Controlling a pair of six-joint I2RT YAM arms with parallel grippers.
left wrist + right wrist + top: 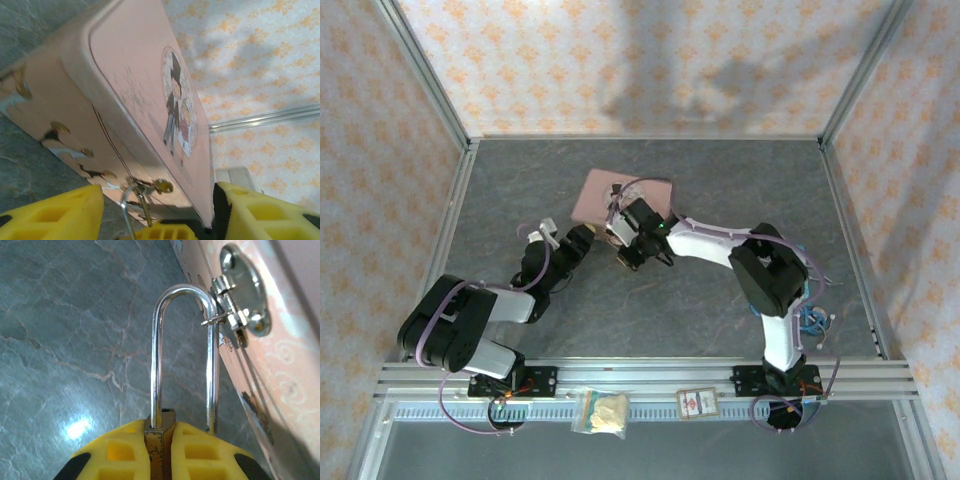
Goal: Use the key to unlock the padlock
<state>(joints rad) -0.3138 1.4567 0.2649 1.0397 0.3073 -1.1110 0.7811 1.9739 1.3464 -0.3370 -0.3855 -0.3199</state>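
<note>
Grey marbled surface (60, 340), walls (620, 60) papered with orange motifs. Right pincer (161, 455) clenched on the small brass padlock (160, 432). Its thin polished shackle (156, 340) hooks the chrome hasp (245, 295) of the rounded pink tin (135, 75). Left pincer (157, 210) released, yellow fingers spread near the tin's front.

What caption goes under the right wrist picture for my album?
Right end effector pinches the brass padlock, its shackle hooked through the pink tin's silver clasp.
</note>
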